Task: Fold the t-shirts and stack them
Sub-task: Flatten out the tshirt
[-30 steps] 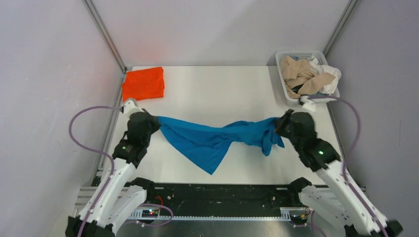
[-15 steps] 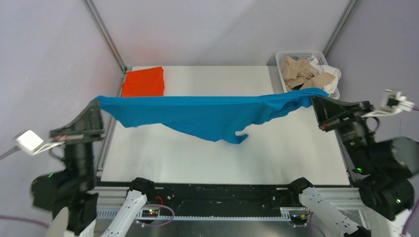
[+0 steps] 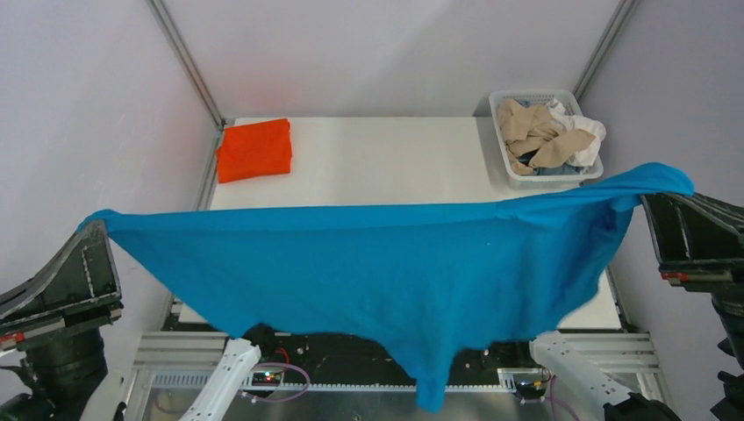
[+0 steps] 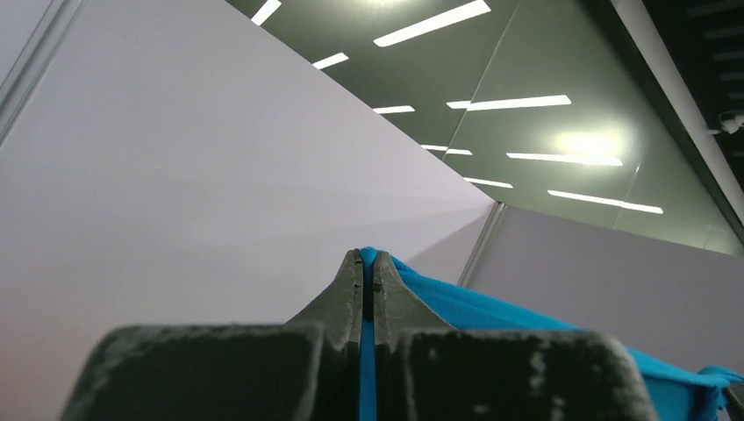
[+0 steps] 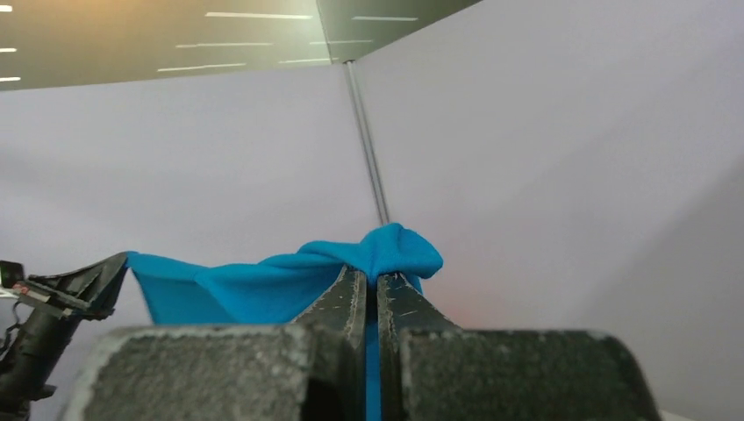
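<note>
The blue t-shirt hangs in the air above the counter, stretched wide between both arms and touching no surface that can be seen. The left gripper is clamped on the shirt's left corner, with its jaws pressed together on a thin edge of cloth. The right gripper is clamped on the opposite corner, where the cloth is bunched into a rounded wad above the jaws. The top edge runs nearly taut. The lower edge sags to a point that, in the top view, hangs in front of the near edge of the counter and the arm bases. The orange t-shirt lies folded at the far left corner of the counter. The beige t-shirt and the white t-shirt lie crumpled in the basket at the far right. Hazards from this position: the left hold covers little cloth, so further outward tension may pull the corner free. The bunched right hold may release unevenly and leave a skewed lay. The hanging point may catch on the base frame or its cables if the shirt is lowered without first carrying it toward the far side. Unequal descent of the two arms would likely put creases across the body. Placement too far left or right risks overlapping the orange t-shirt or the basket.
</note>
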`<control>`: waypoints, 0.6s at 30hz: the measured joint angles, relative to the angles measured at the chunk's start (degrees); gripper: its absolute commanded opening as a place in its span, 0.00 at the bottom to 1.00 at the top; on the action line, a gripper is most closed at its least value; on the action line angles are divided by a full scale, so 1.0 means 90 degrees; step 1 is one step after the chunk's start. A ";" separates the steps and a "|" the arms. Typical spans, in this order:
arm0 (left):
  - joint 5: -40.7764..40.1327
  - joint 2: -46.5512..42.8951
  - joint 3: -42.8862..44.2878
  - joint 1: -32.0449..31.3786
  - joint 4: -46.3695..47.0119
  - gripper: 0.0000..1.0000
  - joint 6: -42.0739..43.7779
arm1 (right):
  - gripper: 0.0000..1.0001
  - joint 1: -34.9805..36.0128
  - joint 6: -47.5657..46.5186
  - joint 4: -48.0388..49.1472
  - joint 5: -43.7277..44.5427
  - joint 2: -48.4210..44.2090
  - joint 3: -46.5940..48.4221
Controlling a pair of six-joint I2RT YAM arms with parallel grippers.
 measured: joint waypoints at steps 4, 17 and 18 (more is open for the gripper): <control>0.0024 0.0187 -0.0153 0.0000 0.0017 0.00 0.0107 | 0.00 -0.0036 -0.0214 0.0226 0.0403 0.0012 -0.0525; -0.1809 0.3905 -0.2844 0.0002 0.0687 0.00 0.0624 | 0.00 -0.0102 -0.0840 0.2047 0.2793 0.1557 -0.4481; -0.1938 0.4486 -0.2919 0.0002 0.0724 0.00 0.0665 | 0.00 -0.0138 -0.0821 0.2208 0.2922 0.1863 -0.4750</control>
